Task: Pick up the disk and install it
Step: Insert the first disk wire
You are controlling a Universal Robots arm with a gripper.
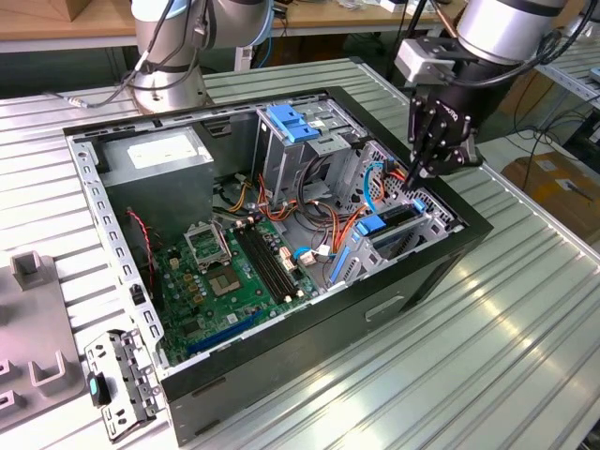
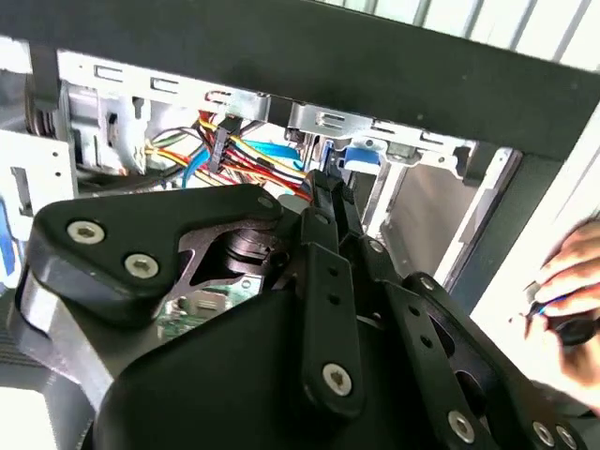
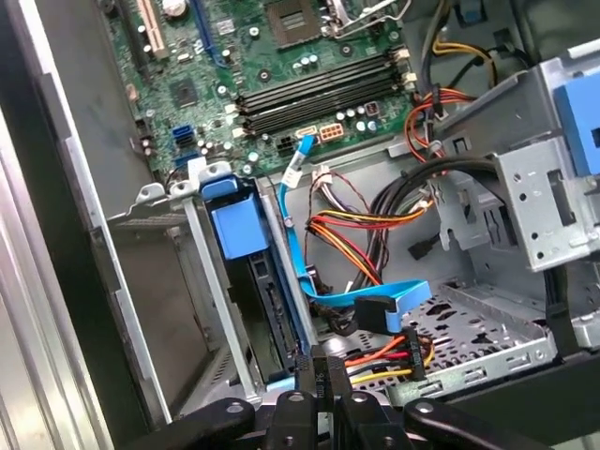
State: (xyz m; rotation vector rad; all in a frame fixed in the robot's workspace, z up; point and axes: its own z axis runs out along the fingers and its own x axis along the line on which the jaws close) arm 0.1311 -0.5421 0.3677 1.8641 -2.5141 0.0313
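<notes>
The disk [image 1: 388,222] stands on edge inside the low drive cage at the case's corner on the exterior view's right, its blue carrier frame showing on top. In the first wrist view the disk [image 3: 236,230] sits between the cage's metal rails, its dark body running down toward my fingertips. My gripper [image 1: 418,174] hangs just above the cage's far end. Its fingers [image 3: 325,373] are nearly shut, most likely on something thin, close to the end of the blue frame. I cannot tell whether they touch it. In the second wrist view the gripper [image 2: 325,187] points into the case.
The open black case [image 1: 422,281] holds a green motherboard [image 1: 234,272], a tall metal cage with a blue latch [image 1: 292,122], a grey power-supply box [image 1: 155,155] and loose orange and blue cables [image 3: 366,234]. A second arm's base [image 1: 169,56] stands behind. Grey fixtures [image 1: 33,328] lie at the exterior view's left.
</notes>
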